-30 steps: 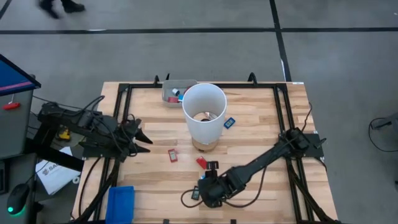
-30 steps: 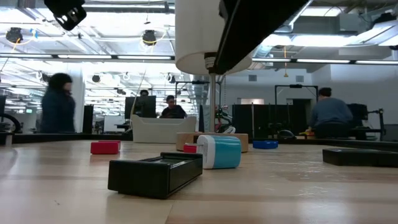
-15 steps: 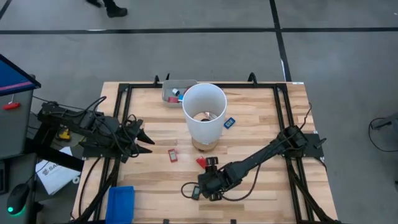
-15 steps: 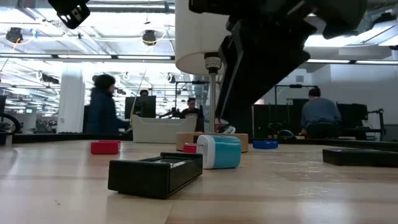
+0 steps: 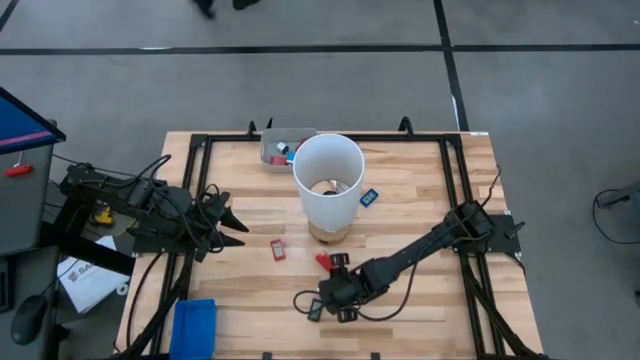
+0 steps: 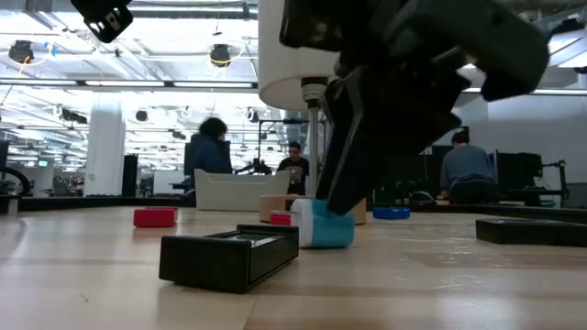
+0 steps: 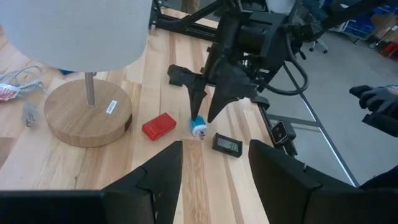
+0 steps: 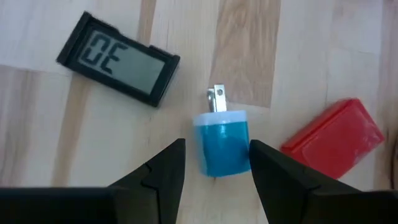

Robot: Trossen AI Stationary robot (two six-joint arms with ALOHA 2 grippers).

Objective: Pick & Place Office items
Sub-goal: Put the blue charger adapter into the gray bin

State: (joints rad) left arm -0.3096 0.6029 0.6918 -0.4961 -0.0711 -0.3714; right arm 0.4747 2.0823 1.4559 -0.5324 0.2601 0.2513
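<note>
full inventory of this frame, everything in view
lamp: 1, white shade on round wooden base, table centre.
blue piece: 1, light blue with white cap and metal tab, front centre, between the right gripper's open fingers, not gripped.
black display piece: 1, black, lying beside the blue piece.
red pieces: 2, red; one beside the blue piece, one left of the lamp base.
small blue piece: 1, right of the lamp.
grey tray: 1, back edge, holding small pieces.
blue tray: 1, front left corner.
people: several in the room behind, low view.
left gripper: open, idle at table's left.
right gripper: open, low over the blue piece.
</note>
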